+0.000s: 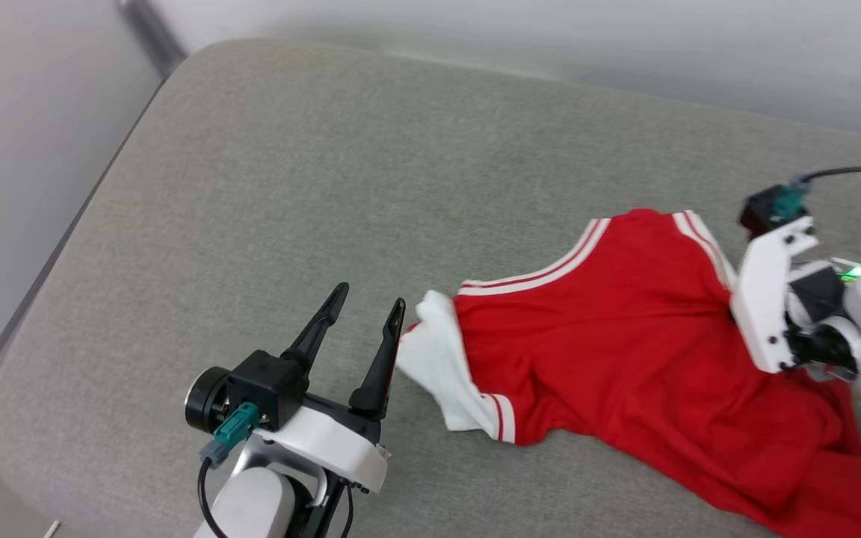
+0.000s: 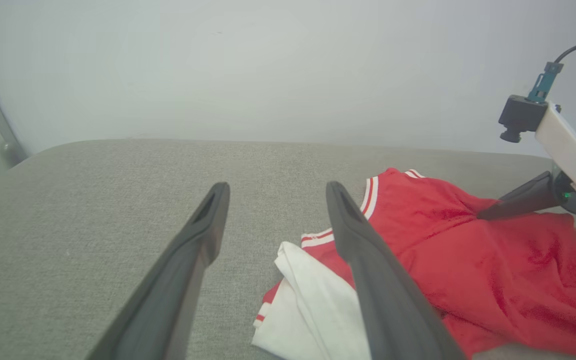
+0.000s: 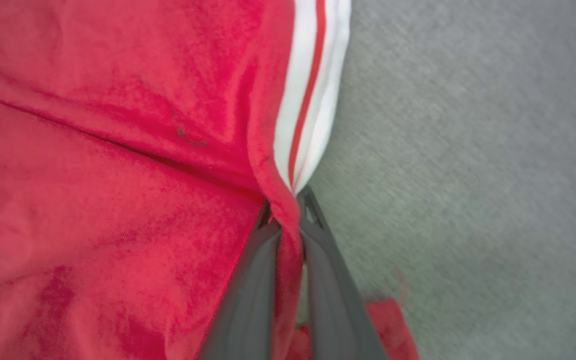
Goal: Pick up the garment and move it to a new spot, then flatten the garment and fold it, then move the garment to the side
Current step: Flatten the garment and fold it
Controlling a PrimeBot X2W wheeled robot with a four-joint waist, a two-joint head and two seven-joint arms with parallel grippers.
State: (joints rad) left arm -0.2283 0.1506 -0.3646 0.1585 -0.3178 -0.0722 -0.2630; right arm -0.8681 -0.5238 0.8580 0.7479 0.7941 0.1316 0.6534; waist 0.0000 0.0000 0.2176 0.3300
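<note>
Garment (image 1: 625,336) pinched in right jaws, wrist view shows; left jaws wide, empty.

Soft matt red cloth garment (image 1: 625,336), coarse woven grey cushion (image 1: 288,187), matt dark jaws

We lose the garment (image 1: 625,336) past the head view's lower right edge; there, the fingers of the right gripper (image 3: 288,210) sit hidden behind its own white wrist.

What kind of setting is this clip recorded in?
Probably an indoor room: a grey fabric-covered padded surface with a rounded corner, like a bed or sofa, a plain pale wall behind it, and a red garment lying on it.
</note>
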